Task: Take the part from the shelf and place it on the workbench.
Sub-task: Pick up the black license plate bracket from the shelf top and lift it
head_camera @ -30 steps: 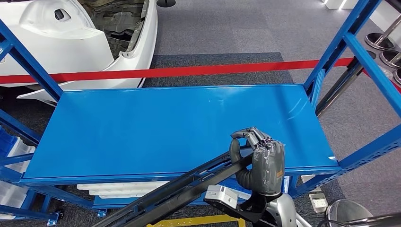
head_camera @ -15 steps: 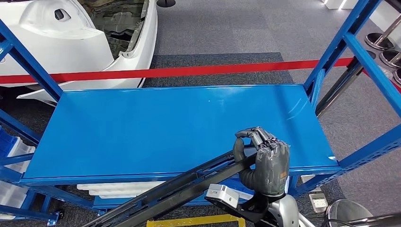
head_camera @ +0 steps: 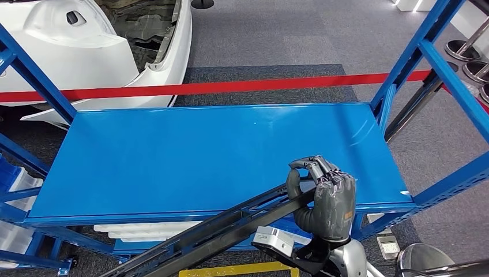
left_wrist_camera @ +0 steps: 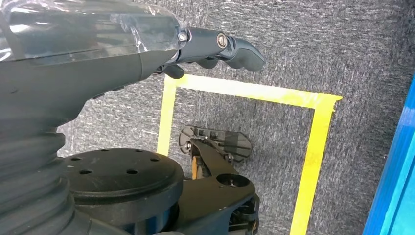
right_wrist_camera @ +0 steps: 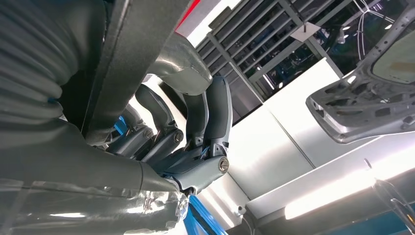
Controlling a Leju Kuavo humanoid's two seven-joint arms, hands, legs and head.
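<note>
The part (head_camera: 230, 222) is a long black metal rail. It slants from the picture's lower left up to my right hand (head_camera: 323, 199), which grips its upper end just over the front edge of the blue shelf board (head_camera: 202, 150). The rest of the rail hangs out in front of the shelf. In the right wrist view the dark rail (right_wrist_camera: 132, 54) crosses the palm with the fingers (right_wrist_camera: 195, 127) curled round it. My left hand (left_wrist_camera: 147, 44) hangs over grey carpet, its fingers stretched out and holding nothing.
Blue shelf uprights (head_camera: 427, 52) rise at the right and left. White parts (head_camera: 144, 229) lie on the lower shelf. Behind the shelf run a red barrier tape (head_camera: 230, 86) and a white car body (head_camera: 86, 40). A yellow tape square (left_wrist_camera: 313, 142) marks the floor.
My right hand has barely moved, and the rail's upper end is still over the shelf's front edge. The shelf has not moved.
</note>
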